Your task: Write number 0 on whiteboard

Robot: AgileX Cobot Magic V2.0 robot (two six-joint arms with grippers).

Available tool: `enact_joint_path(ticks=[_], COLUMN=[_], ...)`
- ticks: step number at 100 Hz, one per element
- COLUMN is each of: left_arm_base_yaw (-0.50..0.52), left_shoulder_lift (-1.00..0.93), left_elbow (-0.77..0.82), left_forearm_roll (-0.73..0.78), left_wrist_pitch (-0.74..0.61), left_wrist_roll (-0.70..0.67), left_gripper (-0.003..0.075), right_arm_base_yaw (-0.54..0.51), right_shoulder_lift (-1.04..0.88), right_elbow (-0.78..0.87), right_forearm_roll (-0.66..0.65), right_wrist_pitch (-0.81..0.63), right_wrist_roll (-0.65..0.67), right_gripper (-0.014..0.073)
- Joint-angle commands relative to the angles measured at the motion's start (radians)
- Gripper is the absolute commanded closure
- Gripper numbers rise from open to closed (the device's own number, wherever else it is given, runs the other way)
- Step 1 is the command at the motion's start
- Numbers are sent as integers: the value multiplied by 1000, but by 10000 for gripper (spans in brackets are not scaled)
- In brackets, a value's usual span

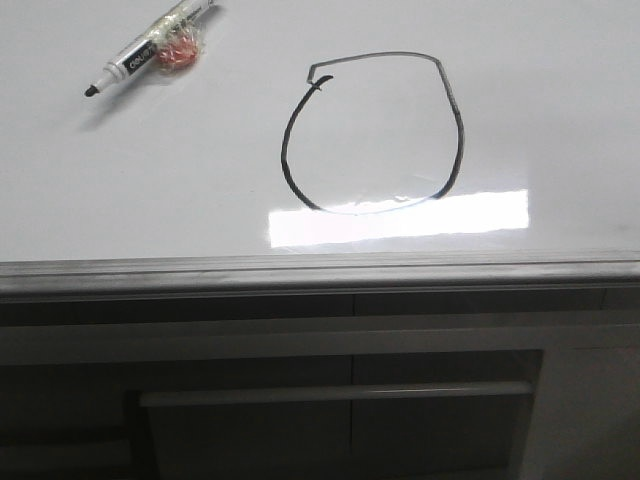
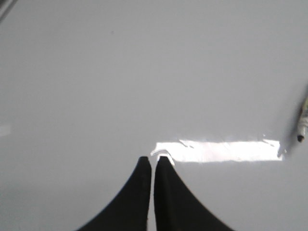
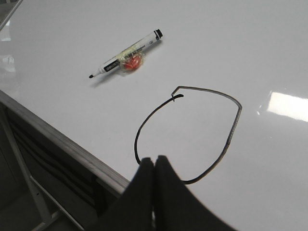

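Loop (image 3: pixel 187 134) just beyond right claw (image 3: pixel 154 161).

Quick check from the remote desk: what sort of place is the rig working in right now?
Probably an office or lab test bench, though little of the room shows. A large glossy whiteboard lies flat as the work surface, with a hand-drawn number 0 and an uncapped marker on it, and a dark grey cabinet stands beyond its edge.

The front view looks down across the whiteboard (image 1: pixel 150 200) from its railed edge. Both wrist views hover close above it; the right shares the marker (image 3: pixel 126 54), the left perhaps its tip.
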Motion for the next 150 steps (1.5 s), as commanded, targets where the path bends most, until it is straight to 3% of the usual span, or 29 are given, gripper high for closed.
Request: enact_joint_path(ticks=[1,8,31,111,127,132,144,150], left_arm_base_yaw=[-45,-58,-59,-58,-58,-58,-58,-58], left_shoulder_lift=[-37,-32,-32,-32,-32,-32,-32,-32], left_elbow=[13,36,34,35,35,35,35,35], left_forearm_roll=[-42,-66,-165,-177,-177,-177,-177,-177], left_wrist_pitch=[-21,9,324,307,307,307,307,307], left_wrist_roll=[15,15,15,15,15,15,15,15], left_gripper=[740,740,740,740,740,740,740,740], right_arm_base_yaw=[-3,-3,-3,12,7,-8,-58,-108], right_shoulder_lift=[-3,-3,-3,-3,-38,-72,-178,-242], right_elbow=[-26,-26,-26,-26,38,93,275,361], right_forearm_roll=[6,6,6,6,-25,-90,-425,-512], right_wrist_pitch=[-62,-60,-60,-62,-87,-152,-318,-358], right_wrist_roll=[-8,-8,-8,-8,-8,42,450,566], right_gripper=[662,662,662,662,662,662,662,662])
